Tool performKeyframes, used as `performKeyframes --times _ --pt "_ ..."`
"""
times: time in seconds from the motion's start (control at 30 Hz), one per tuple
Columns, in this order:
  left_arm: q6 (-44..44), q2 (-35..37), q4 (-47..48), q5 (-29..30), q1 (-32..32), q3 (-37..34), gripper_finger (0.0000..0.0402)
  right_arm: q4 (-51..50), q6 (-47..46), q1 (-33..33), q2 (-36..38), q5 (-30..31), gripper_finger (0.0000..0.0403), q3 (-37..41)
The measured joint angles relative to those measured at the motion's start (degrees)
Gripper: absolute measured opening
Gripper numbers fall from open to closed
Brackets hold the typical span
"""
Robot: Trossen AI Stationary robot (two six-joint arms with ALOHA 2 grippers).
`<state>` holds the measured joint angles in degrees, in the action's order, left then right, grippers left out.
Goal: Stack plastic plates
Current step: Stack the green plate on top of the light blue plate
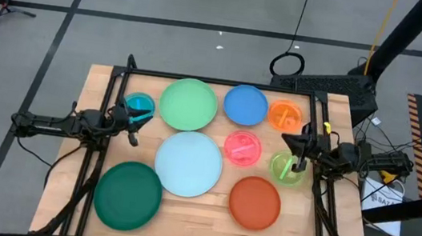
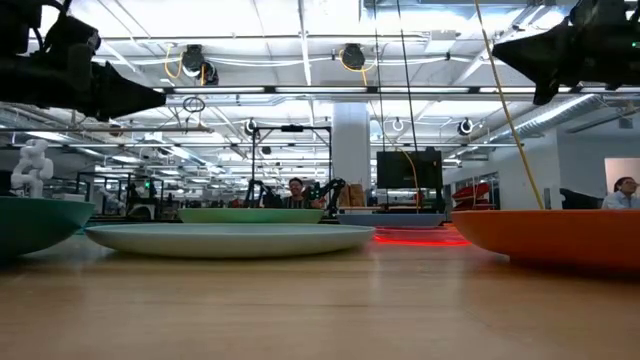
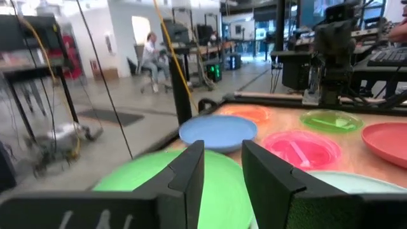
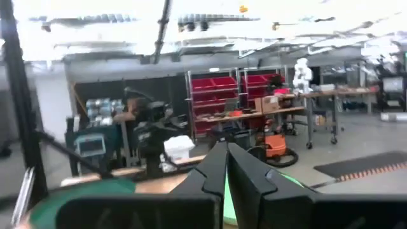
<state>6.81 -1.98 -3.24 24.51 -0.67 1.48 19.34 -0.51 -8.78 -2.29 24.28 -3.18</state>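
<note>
From above, 9 plates lie apart on the table [image 1: 94, 87], none stacked: pale blue plate [image 1: 188, 164] central, dark green plate [image 1: 128, 195] at 7 o'clock, orange-red plate [image 1: 255, 202] at 5. My left gripper [image 1: 134, 117] hangs over the cyan plate [image 1: 139, 106], my right gripper [image 1: 296, 162] over the lime plate [image 1: 285, 167]. Left wrist: my fingers [image 3: 191, 172] stand slightly parted, empty. Right wrist: my fingers [image 4: 213, 172] are pressed together, empty.

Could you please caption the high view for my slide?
Nine unstacked plastic plates on the wooden table, left gripper and right gripper waiting at opposite sides.
</note>
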Motion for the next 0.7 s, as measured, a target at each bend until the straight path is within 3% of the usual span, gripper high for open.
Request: performKeyframes --times 0.1,0.23,0.43,0.53,0.7 --pt "4.83 0.02 -2.34 0.02 0.00 0.00 0.0113 3.92 -1.66 -0.01 -4.46 0.02 0.0010 -0.02" --pt "10.36 0.04 -5.52 -0.10 0.00 0.02 0.0113 12.71 -3.41 1.14 -14.95 4.75 0.0010 -0.41" --pt "13.94 0.01 -5.58 -0.47 0.00 0.04 0.0113 13.54 -6.00 4.76 -34.11 8.75 0.0010 -10.84" --pt "14.07 0.02 -5.68 -0.48 -0.02 0.09 0.0113 8.88 -6.34 7.19 -42.90 8.85 0.0010 -19.25" --pt "9.50 0.02 -4.29 -0.50 -0.01 0.13 0.0113 -7.44 -10.34 11.41 -55.20 8.73 0.0010 -34.32"
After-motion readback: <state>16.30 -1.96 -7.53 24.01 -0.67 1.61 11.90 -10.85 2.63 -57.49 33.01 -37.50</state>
